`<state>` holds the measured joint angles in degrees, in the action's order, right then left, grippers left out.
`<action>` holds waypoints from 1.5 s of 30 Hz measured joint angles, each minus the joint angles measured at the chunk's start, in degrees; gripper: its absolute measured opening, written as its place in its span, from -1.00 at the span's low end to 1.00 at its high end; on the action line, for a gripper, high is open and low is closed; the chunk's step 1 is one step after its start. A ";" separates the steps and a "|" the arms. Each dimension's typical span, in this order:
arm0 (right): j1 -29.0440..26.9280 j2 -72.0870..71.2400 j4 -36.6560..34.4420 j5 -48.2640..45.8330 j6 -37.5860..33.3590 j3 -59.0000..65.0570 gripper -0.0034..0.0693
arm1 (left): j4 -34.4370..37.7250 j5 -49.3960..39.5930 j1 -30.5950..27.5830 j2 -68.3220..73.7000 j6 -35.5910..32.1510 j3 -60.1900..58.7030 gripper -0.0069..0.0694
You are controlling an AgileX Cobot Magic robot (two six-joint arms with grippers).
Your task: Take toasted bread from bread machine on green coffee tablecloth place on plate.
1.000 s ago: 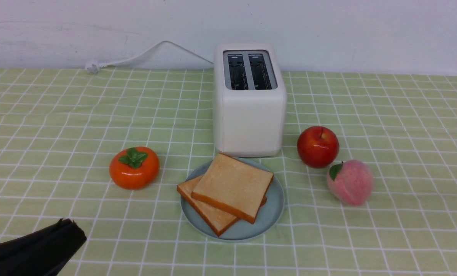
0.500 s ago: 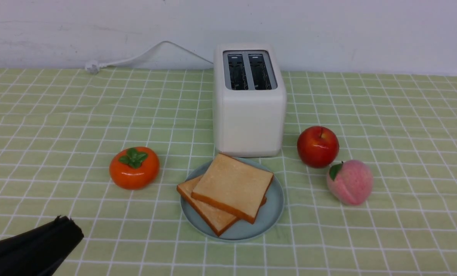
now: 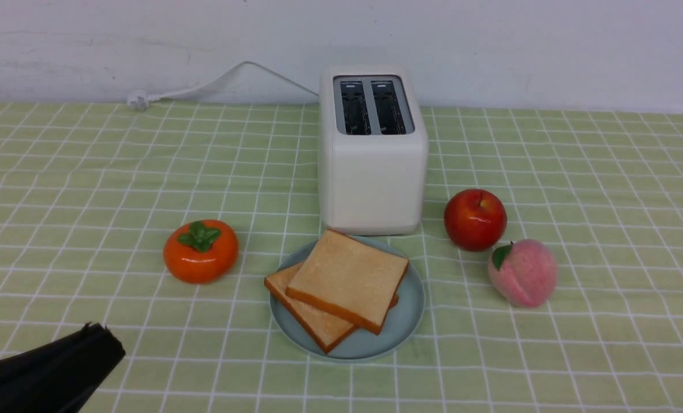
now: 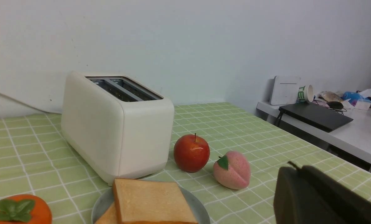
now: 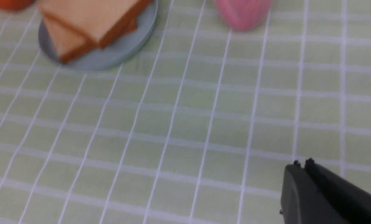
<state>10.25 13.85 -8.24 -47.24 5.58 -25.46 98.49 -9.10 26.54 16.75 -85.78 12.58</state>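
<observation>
Two slices of toasted bread lie stacked on the plate [image 3: 403, 322], the upper slice [image 3: 347, 278] overlapping the lower one [image 3: 313, 324]. The plate rests on the green coffee tablecloth [image 3: 89, 172] just in front of the bread machine [image 3: 373, 172], and both slots of the machine show empty. My left gripper [image 3: 96, 331] is shut with nothing in it, high at the near left, well away from the plate. In the left wrist view the left gripper [image 4: 292, 166] points past the toast [image 4: 148, 199]. My right gripper [image 5: 302, 163] is out of the front view; it hangs shut and empty over bare cloth, with the plate [image 5: 120, 53] far off.
An orange persimmon [image 3: 201, 251] sits left of the plate. A red apple [image 3: 475, 219] and a pink peach [image 3: 523, 272] sit to its right. The toaster's white cord [image 3: 203, 86] trails along the back wall. A side desk with a laptop [image 4: 316, 115] stands beyond the table's right edge.
My left gripper has stayed still at the near left. The toast, plate and fruit have not moved.
</observation>
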 joint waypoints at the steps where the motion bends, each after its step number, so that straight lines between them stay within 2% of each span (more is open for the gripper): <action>1: -1.21 -1.09 0.07 2.81 -0.61 0.91 -0.86 | 0.00 0.00 0.00 0.00 0.00 0.00 -0.85; 6: -6.21 -8.76 0.11 20.33 -5.57 14.02 -0.93 | 0.00 0.02 0.00 0.00 0.00 0.00 -0.84; 7: -6.36 -9.07 0.11 21.03 -5.57 14.71 -0.93 | 0.00 0.02 0.00 0.00 0.00 0.00 -0.84; 9: -8.17 -12.96 0.11 29.44 -5.57 23.96 -0.94 | 0.00 0.02 0.00 0.00 0.00 0.00 -0.83; 18: -9.60 -14.44 4.84 25.95 -3.55 26.64 -0.94 | 0.00 0.13 0.00 0.00 0.00 0.00 -0.81; 45: -9.60 -14.44 5.29 25.07 -3.25 26.46 -0.90 | 0.00 0.53 0.00 0.00 0.00 0.00 -0.78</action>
<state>0.65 -0.58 -2.94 -22.18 2.33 1.00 98.49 -8.57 26.54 16.75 -85.78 12.58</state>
